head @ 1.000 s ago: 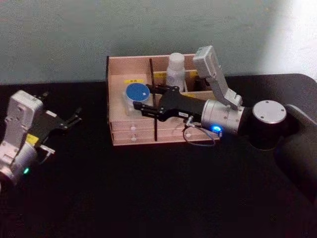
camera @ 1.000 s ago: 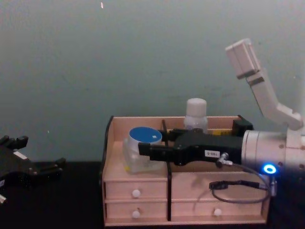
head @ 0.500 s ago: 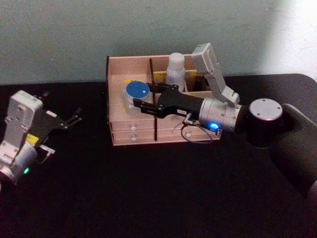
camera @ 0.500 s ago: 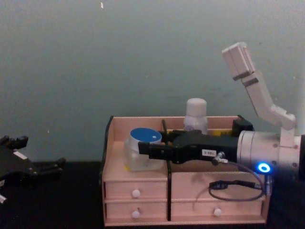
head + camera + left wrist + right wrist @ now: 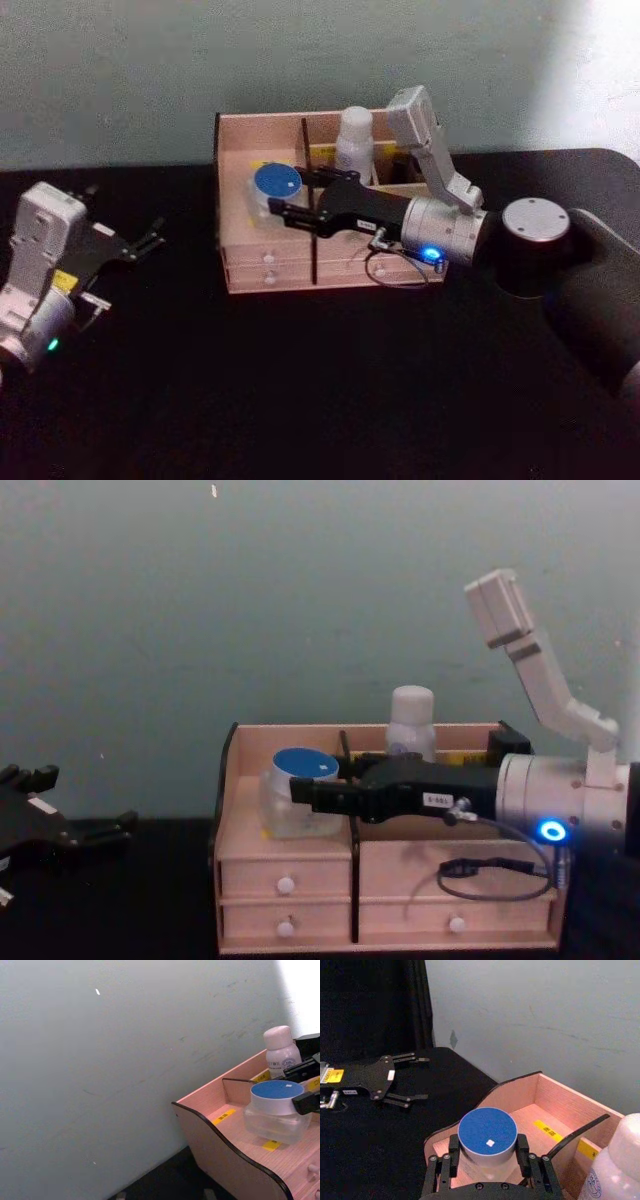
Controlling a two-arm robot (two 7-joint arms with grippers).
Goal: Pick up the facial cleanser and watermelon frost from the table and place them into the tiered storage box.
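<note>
Right pincer (image 5: 282, 213) has barely budged, still clamped on the blue-lidded jar (image 5: 272, 190) in the tiered storage box (image 5: 262, 272) mid-frame — just needs letting go — left pincer (image 5: 150, 240) parked, fingers apart.

White bottle's (image 5: 282, 1053) label print too small to read.
</note>
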